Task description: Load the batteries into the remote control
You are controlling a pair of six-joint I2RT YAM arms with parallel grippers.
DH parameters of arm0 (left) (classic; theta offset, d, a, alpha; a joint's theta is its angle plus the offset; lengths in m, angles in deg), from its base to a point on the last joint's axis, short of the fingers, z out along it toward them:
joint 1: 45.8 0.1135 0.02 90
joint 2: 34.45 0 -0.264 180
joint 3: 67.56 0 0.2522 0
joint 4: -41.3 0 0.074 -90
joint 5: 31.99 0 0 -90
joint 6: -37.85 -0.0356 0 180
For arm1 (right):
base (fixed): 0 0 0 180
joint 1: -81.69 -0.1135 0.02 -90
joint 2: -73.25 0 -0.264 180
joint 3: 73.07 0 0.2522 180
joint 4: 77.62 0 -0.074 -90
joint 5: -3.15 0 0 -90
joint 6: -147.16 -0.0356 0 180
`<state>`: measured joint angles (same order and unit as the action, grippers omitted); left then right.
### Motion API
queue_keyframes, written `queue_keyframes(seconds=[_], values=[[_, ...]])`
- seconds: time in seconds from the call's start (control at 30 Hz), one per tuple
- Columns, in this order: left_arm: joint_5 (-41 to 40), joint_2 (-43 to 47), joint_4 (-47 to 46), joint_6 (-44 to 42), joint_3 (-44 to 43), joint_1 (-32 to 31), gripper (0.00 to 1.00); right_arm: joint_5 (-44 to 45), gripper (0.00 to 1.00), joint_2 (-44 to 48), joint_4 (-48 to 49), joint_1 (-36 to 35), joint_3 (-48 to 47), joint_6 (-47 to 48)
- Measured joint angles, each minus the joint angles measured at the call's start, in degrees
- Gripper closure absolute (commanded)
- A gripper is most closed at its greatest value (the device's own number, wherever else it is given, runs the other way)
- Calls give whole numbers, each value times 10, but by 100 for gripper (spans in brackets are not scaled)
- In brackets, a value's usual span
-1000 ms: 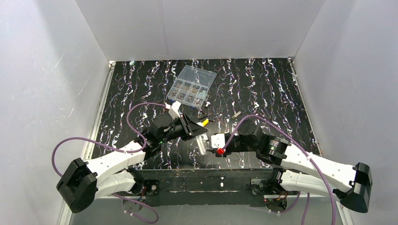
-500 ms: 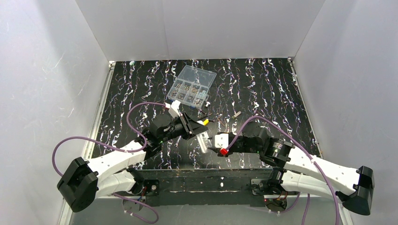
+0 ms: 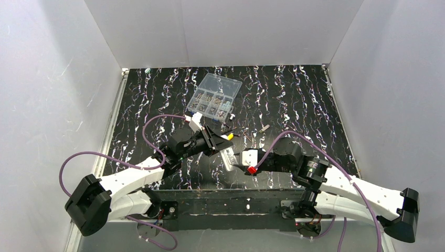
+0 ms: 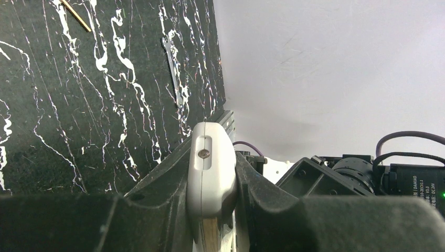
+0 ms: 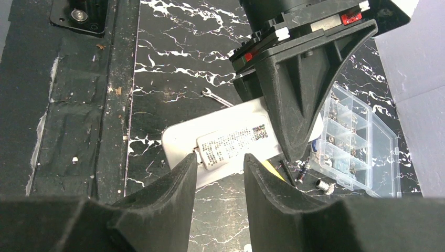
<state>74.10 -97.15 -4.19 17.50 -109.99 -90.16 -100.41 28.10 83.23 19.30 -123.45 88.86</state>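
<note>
Black white-veined table (image 3: 294,100), clear compartment box (image 3: 214,94) on it, small wrench (image 5: 216,97)

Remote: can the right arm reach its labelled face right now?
Probably yes. The left fingers clamp only one end of the remote, leaving the labelled face bare. The right fingers stand open just in front of it, nothing between.

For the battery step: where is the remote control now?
Top view: the remote control is held in the left gripper, front centre above the table, left of the right gripper.
</note>
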Motion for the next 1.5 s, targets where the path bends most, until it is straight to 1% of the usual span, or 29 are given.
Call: queue_keyframes(seconds=[0.5,0.8,1.07,1.17,1.23,1.37,1.5], values=[[0,-8,-1,0,0,0,100,1,54,13,5,0,10,-1],[2,-12,-4,0,0,0,100,-9,39,19,9,0,10,-5],[2,-13,-5,0,0,0,100,-31,35,37,8,0,24,-24],[0,-13,-5,0,1,0,100,-23,31,51,10,0,28,-61],[-3,-13,-5,0,1,0,100,-5,30,63,17,0,28,-103],[-7,-13,-5,0,1,0,100,47,30,77,43,0,28,-221],[-9,-15,-8,0,1,0,100,110,30,68,28,0,19,-366]])
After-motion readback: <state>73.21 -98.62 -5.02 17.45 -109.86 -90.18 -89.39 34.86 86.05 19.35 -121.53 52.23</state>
